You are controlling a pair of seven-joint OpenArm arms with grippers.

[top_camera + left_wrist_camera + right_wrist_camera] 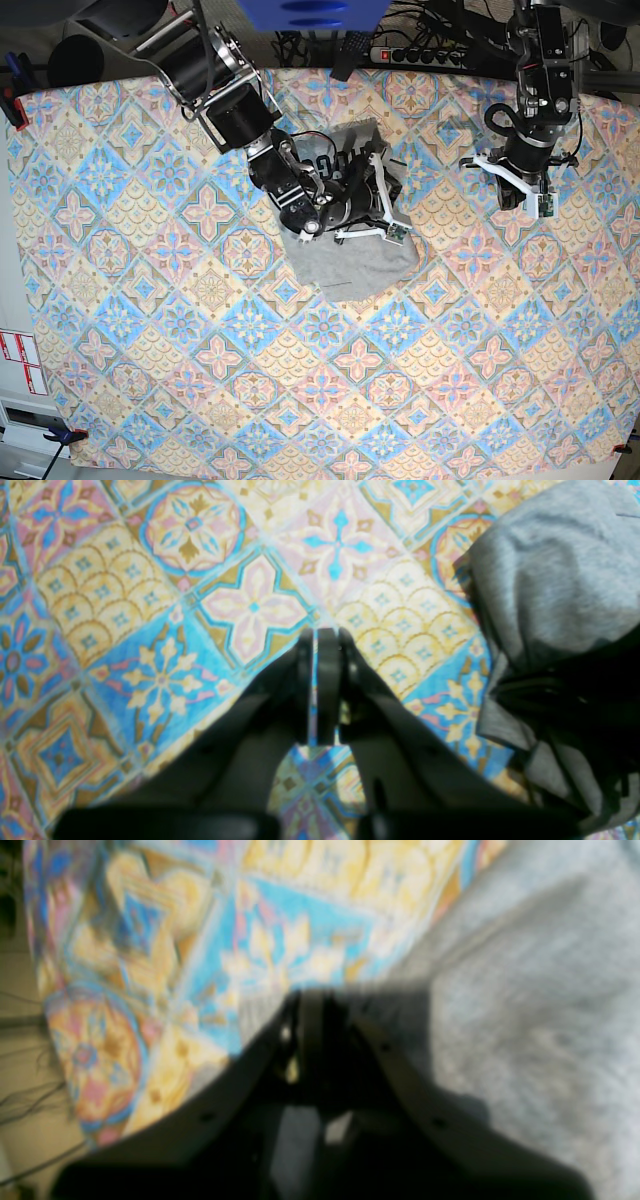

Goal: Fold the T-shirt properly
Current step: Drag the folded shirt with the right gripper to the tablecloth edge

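The grey T-shirt (355, 262) lies bunched in a compact heap at the upper middle of the patterned tablecloth (300, 380), with black lettering showing near its far edge. My right gripper (365, 205) rests on top of the heap. In the blurred right wrist view its fingers (311, 1012) are shut, pinching a raised edge of the T-shirt (525, 1015). My left gripper (522, 200) hovers over bare tablecloth to the right of the heap. In the left wrist view the left gripper (316, 636) is shut and holds nothing, with the T-shirt (545, 580) off to the right.
A power strip (425, 55) and cables lie beyond the table's far edge. A red clamp (10, 105) grips the cloth at the left edge. In the right wrist view the table's edge drops to floor and cables (20, 1080) at the left.
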